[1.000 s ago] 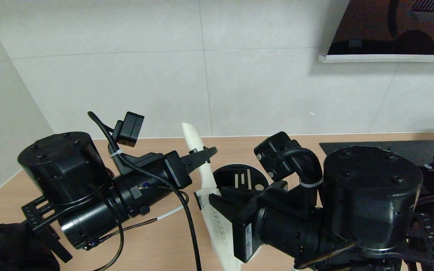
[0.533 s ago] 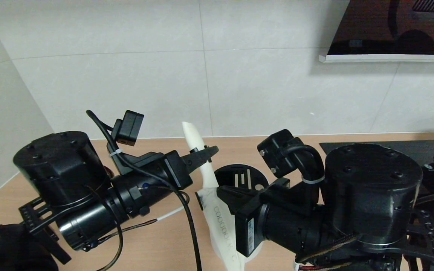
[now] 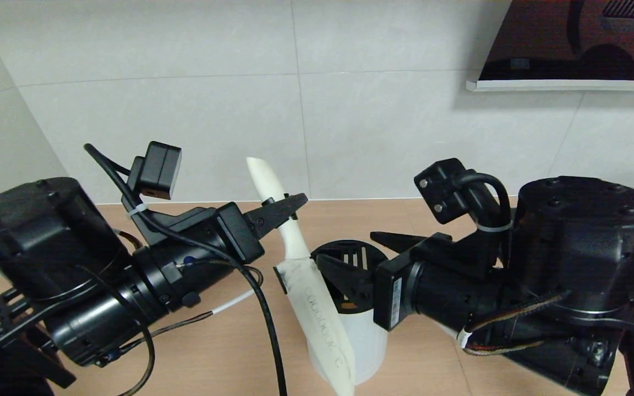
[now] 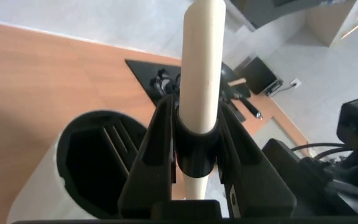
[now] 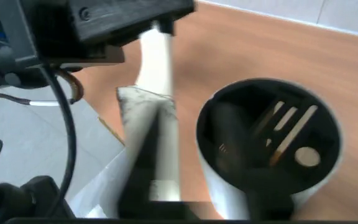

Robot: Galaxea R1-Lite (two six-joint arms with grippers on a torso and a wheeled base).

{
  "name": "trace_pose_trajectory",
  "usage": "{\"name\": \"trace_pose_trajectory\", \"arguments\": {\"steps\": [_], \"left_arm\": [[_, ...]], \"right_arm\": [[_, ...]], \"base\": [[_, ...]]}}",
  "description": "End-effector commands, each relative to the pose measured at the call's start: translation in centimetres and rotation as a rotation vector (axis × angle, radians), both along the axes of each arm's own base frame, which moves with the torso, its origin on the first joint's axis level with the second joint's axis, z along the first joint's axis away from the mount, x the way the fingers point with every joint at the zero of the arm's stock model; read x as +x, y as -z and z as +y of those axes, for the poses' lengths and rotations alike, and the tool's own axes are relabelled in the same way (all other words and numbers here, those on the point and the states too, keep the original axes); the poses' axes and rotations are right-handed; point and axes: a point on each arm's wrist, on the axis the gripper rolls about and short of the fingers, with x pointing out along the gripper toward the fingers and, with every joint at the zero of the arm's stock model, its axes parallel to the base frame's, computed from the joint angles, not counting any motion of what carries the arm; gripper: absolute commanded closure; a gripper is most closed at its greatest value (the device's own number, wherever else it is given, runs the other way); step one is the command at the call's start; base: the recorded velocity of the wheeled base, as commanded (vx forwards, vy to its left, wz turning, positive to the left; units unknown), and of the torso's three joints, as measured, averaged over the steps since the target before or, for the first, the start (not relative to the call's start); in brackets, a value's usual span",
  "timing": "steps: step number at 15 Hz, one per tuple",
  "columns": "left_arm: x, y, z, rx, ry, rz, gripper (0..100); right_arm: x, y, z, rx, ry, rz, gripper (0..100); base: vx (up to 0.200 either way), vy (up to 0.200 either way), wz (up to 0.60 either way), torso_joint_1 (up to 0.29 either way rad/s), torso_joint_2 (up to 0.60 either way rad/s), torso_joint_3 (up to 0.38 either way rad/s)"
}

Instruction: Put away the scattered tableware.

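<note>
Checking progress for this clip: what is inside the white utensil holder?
A black insert with slits and one round hole shows; anything beneath is hidden.

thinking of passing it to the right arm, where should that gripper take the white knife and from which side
On the free top of the rounded handle, above the left gripper, coming from the robot's right, where the open right gripper is. The knife hangs tilted, blade down near the holder; the blade is flat, probably sharp.

The knife (image 3: 311, 302) slants just beside the holder (image 3: 372, 344); right jaws, spread, overhang its mouth; bare table (image 3: 212, 363) to its left.
</note>
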Motion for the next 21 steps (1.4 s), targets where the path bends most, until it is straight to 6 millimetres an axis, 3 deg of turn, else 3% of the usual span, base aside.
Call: {"name": "trace_pose_trajectory", "arguments": {"steps": [1,4,6,12,15,19,21], "left_arm": [[-0.5,-1.1,0.7,-0.011,-0.014,-0.043,100],[-0.1,-1.8,0.6,-0.004,-0.082,-0.052,100],[0.2,-3.4,0.7,0.002,-0.172,-0.027,100],[1.4,-6.1,0.2,0.101,-0.311,-0.054,100],[2.7,-7.1,-1.1,0.226,-0.453,-0.155,100],[1.5,-7.2,-4.2,0.323,-0.609,-0.183,100],[1.3,-7.2,-4.5,0.344,-0.635,-0.188,100]], "right_arm": [[0.8,-1.1,-1.5,0.027,0.049,-0.018,0],[1.8,-1.1,-2.3,0.020,0.092,-0.014,0],[2.9,-1.0,-2.8,0.014,0.132,-0.012,0],[3.8,-1.4,-3.8,0.012,0.175,-0.010,0],[3.8,-1.7,-4.1,0.019,0.183,-0.018,0],[3.8,-1.6,-4.1,0.015,0.183,-0.015,0],[3.9,-1.4,-4.0,0.012,0.183,-0.012,0]], "base": [[0.000,0.000,0.00,0.000,0.00,0.000],[0.000,0.000,0.00,0.000,0.00,0.000],[0.000,0.000,0.00,0.000,0.00,0.000],[0.000,0.000,0.00,0.000,0.00,0.000],[0.000,0.000,0.00,0.000,0.00,0.000],[0.000,0.000,0.00,0.000,0.00,0.000],[0.000,0.000,0.00,0.000,0.00,0.000]]}}
